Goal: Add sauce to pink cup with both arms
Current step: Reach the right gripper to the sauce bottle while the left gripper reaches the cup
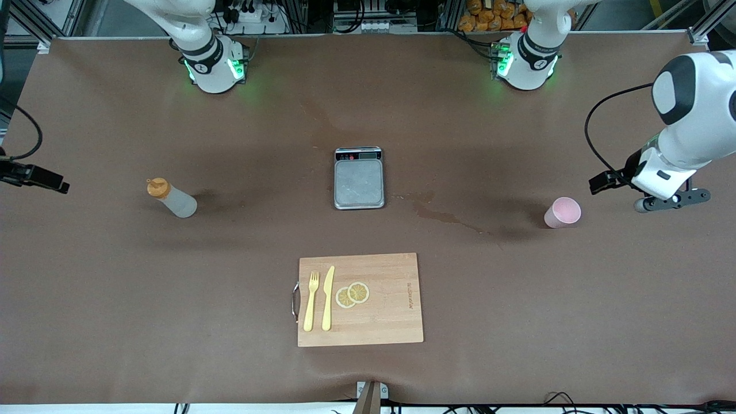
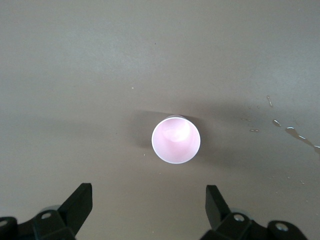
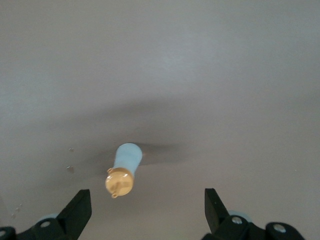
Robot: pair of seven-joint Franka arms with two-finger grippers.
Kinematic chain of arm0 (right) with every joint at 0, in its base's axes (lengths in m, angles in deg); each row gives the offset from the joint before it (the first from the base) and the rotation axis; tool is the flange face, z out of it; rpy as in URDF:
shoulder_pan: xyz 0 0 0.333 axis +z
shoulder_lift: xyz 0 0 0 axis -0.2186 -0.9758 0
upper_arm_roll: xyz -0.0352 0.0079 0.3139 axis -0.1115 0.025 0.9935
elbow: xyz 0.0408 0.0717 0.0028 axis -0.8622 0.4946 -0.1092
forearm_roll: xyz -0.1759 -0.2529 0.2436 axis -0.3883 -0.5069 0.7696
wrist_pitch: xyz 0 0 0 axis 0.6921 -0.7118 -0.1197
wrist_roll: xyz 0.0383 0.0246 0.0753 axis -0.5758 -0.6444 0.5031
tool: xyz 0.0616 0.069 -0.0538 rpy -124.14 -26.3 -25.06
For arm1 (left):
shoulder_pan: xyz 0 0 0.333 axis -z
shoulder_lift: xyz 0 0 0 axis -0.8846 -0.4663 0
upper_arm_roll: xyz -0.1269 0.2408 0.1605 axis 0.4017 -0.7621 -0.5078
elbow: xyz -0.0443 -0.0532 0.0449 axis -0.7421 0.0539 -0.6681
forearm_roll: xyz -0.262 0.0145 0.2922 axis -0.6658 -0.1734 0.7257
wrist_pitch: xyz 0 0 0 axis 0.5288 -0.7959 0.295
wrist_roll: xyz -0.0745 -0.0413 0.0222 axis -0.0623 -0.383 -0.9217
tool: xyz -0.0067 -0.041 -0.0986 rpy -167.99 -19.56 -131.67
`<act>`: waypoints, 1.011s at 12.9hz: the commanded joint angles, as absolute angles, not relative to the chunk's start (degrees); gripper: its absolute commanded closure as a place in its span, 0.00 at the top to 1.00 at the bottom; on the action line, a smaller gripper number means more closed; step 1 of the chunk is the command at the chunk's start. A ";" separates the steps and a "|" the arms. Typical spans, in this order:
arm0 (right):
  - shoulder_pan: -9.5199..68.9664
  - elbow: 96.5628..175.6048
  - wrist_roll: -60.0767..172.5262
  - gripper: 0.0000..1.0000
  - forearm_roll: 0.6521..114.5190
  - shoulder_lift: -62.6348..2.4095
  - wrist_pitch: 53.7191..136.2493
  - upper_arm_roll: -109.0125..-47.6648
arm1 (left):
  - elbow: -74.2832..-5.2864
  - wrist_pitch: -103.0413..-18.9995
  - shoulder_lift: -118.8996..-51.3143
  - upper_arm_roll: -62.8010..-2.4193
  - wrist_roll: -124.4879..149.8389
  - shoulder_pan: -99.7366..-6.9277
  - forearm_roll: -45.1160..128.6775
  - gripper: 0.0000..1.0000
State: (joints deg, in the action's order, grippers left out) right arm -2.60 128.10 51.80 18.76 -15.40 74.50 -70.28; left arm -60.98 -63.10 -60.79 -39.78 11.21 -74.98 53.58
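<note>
Cutting board: wooden, nearest the front camera, mid-table, metal handle on the side toward the right arm's end.
On the board: a yellow fork and a yellow knife side by side, two lemon slices just beside the knife, overlapping.
Scale: grey, mid-table, farther from the front camera than the board.
Sauce: upright on the table toward the right arm's end, orange cap on top, well apart from the scale.
Pink cup: upright on the table toward the left arm's end, open rim up, well apart from the scale.
Wet streak: on the table between the scale and the pink cup.
Left gripper: in the air above the table just beside the pink cup, jaws wide apart, holding nothing.
Right gripper: in the air near the sauce, jaws wide apart, holding nothing.
</note>
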 commanded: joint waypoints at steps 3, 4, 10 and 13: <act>-5.56 122.05 47.16 1.00 19.07 -22.72 73.41 -69.37 | -60.84 -68.39 -68.35 -39.51 11.13 -77.67 54.29 1.00; -5.48 122.14 47.15 1.00 18.46 -23.69 73.23 -69.37 | -60.66 -69.44 -70.02 -39.42 11.13 -78.46 54.29 0.99; -9.35 122.58 35.07 1.00 27.85 -28.00 68.51 -69.37 | -61.01 -72.09 -77.05 -39.34 10.78 -78.99 54.03 0.88; -9.87 122.75 31.60 1.00 28.30 -30.63 66.38 -69.29 | -61.01 -72.09 -78.47 -39.33 10.86 -79.60 53.94 0.80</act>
State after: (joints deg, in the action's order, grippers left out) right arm -8.78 124.06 34.70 27.23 -28.22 67.92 -70.32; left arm -61.46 -72.00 -77.80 -39.79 11.21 -78.65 53.58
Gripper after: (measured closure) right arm 0.000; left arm 0.150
